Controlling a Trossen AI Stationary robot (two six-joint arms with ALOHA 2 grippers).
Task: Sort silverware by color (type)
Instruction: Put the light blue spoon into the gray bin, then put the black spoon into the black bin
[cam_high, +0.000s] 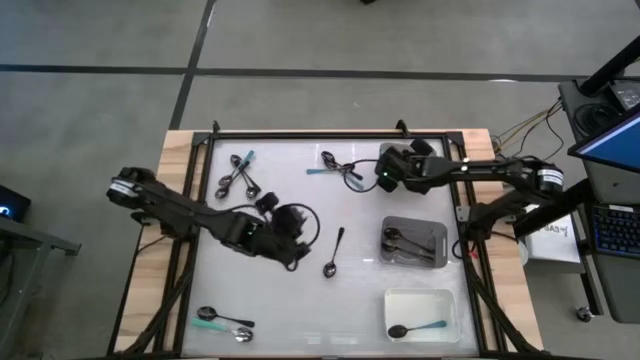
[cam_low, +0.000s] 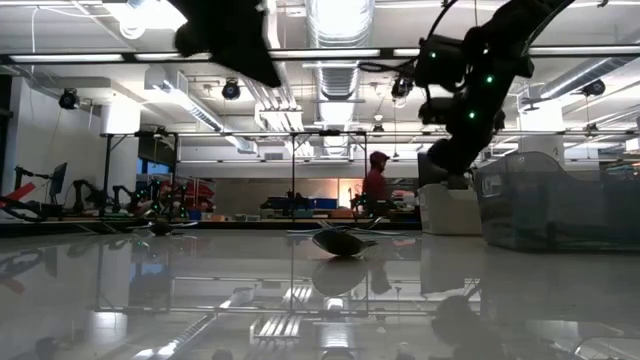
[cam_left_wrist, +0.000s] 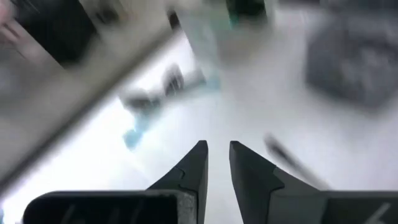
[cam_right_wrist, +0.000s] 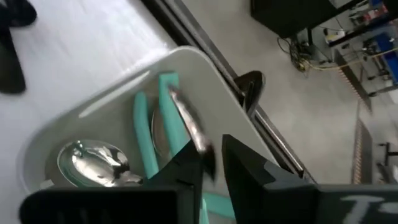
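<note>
Nearest, a teal-handled spoon (cam_high: 415, 328) lies in the white tray (cam_high: 450, 300) at the near right. Further back, the left gripper (cam_left_wrist: 217, 144) hovers mid-table, fingers slightly parted and empty, just left of a black spoon (cam_high: 335, 252). Farthest, the right gripper (cam_right_wrist: 211, 146) has a blurred metal spoon (cam_right_wrist: 189, 124) at its tip; whether it grips it, I cannot tell.

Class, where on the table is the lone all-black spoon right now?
In the high view, the black spoon lies near the table's middle, between the left end effector and the grey tray.
</note>
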